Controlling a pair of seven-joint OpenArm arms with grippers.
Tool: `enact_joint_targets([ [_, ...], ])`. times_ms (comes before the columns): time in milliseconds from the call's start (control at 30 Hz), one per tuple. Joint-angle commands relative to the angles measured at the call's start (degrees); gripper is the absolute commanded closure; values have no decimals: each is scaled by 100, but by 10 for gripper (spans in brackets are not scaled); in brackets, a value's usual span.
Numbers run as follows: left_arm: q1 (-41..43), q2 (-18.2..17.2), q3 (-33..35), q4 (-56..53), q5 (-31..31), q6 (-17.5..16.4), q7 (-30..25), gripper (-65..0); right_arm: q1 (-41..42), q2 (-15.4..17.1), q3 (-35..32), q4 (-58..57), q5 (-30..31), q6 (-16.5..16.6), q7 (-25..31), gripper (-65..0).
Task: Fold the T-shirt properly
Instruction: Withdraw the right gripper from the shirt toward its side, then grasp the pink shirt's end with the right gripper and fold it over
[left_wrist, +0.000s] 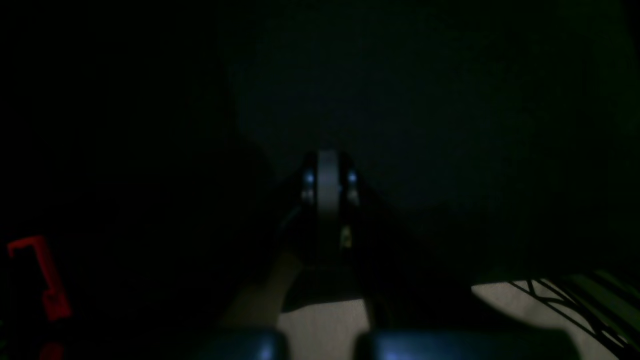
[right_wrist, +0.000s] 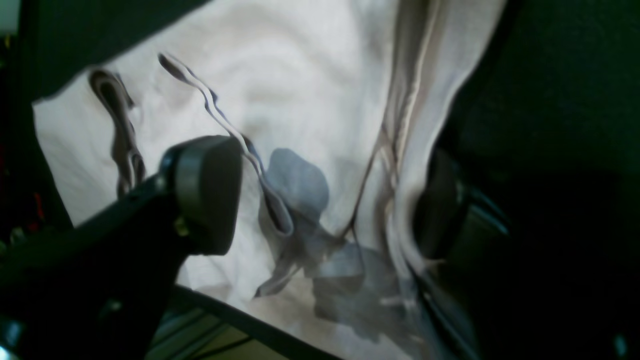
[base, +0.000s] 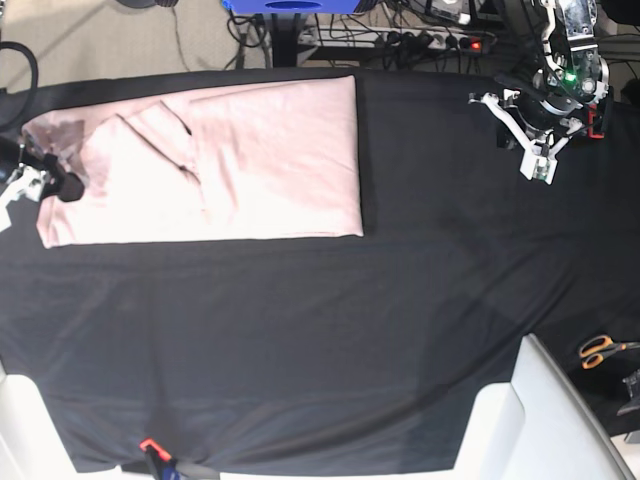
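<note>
The pale pink T-shirt (base: 260, 160) lies partly folded into a long rectangle on the black table cloth (base: 350, 330), at the far left in the base view. My right gripper (base: 50, 172) is at the shirt's left end. In the right wrist view its fingers (right_wrist: 205, 195) stand wide apart and open, with wrinkled T-shirt fabric (right_wrist: 300, 85) and hem folds between them. My left gripper (base: 540, 165) hovers far off at the back right, away from the shirt. The left wrist view is very dark and shows the left gripper (left_wrist: 327, 165) with its fingers pressed together, holding nothing.
Orange-handled scissors (base: 600, 350) lie off the cloth at the right edge. White table corners (base: 540, 420) show at the bottom. Cables and a power strip (base: 440, 40) run behind the table. A red clamp (left_wrist: 40, 275) shows in the left wrist view.
</note>
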Motion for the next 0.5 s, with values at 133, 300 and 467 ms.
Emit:
enact_joint_targets([
  [133,17,-63,-20,-66,-35,-6,-84,0,-136,-15,-509,-125,-624,-252,-683,-380],
  [300,17,-63,-20,-154,-35,-6,-146,0,-136,-15,-746,-125,-624,-252,-665,-359],
  [467,210,-63,-11,-154,-35,-6,-629,0,-128,-24,-755,-125,-624,-252,-454,0],
])
